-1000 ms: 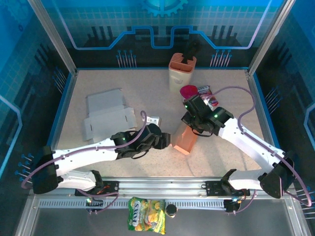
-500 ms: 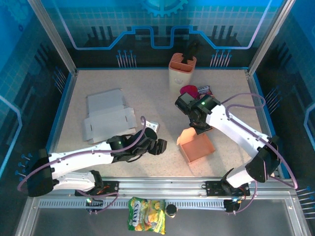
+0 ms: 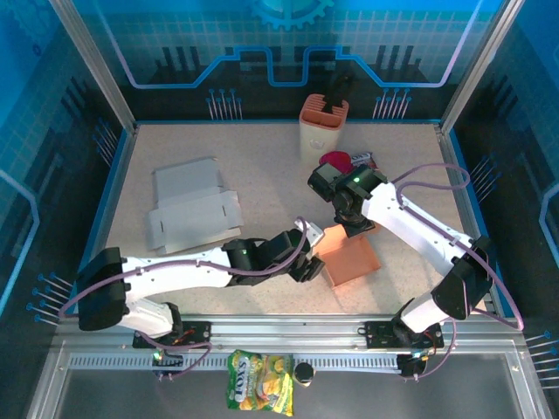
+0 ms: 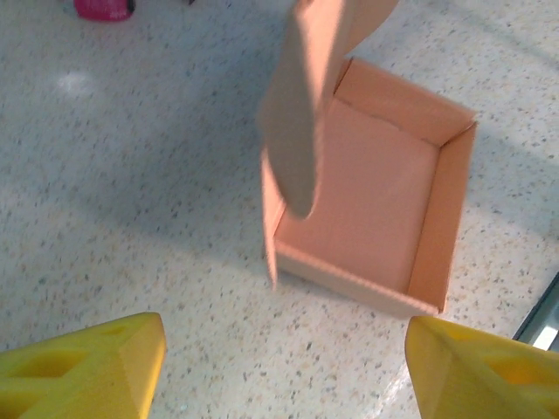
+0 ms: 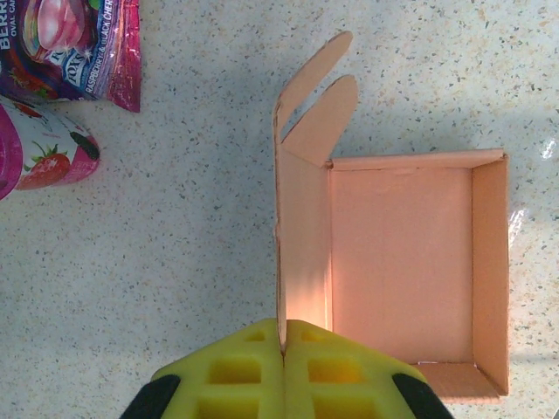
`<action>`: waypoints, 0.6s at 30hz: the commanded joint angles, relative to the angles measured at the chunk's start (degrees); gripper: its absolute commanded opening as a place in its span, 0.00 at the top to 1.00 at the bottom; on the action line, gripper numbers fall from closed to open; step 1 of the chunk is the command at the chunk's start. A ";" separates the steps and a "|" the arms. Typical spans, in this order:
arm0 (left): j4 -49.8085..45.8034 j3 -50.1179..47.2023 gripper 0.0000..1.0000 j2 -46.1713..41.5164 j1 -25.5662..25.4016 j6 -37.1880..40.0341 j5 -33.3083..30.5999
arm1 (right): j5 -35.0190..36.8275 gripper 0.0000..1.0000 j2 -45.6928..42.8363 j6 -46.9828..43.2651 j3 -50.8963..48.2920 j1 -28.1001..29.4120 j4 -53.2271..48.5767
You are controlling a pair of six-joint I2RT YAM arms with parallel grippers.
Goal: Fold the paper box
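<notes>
— Where is the paper box found?
— On the table, the paper box is set open side up, just ahead of the left gripper and beneath the right gripper.
— How are the grippers held?
— The left gripper's jaws are spread wide, with nothing held between them. The right gripper is clamped on the upright flap, whose edge is pinched between the yellow pads.

open-topped box, upright flap alongside
</notes>
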 commanded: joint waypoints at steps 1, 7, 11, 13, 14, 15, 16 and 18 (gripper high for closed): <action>-0.65 3.99 0.30 3.21 -0.14 3.19 -2.76 | 2.20 1.00 0.58 7.93 -0.07 0.48 -0.83; -5.53 9.53 0.44 8.72 -0.07 2.73 -8.94 | 1.93 1.00 0.23 7.07 -0.50 0.29 0.02; -5.80 10.00 0.49 9.80 -0.06 2.46 -10.47 | 1.67 1.00 -0.21 6.28 -1.06 0.11 0.88; -5.63 9.96 0.54 9.95 -0.12 2.38 -10.47 | 1.52 1.00 -0.47 6.15 -1.51 0.03 1.40; -5.69 10.04 0.58 10.20 -0.05 2.29 -10.38 | 1.42 1.00 -0.64 6.00 -1.75 0.01 1.69; -5.69 10.17 0.62 10.35 -0.11 2.17 -10.40 | 1.40 1.00 -0.73 5.84 -1.85 -0.02 2.06; -5.60 10.26 0.68 10.65 -0.12 2.11 -10.47 | 1.28 1.00 -0.78 5.80 -1.97 0.01 2.18; -5.82 10.72 0.75 11.25 -0.09 2.03 -10.57 | 0.95 1.00 -0.82 5.71 -2.19 0.03 2.37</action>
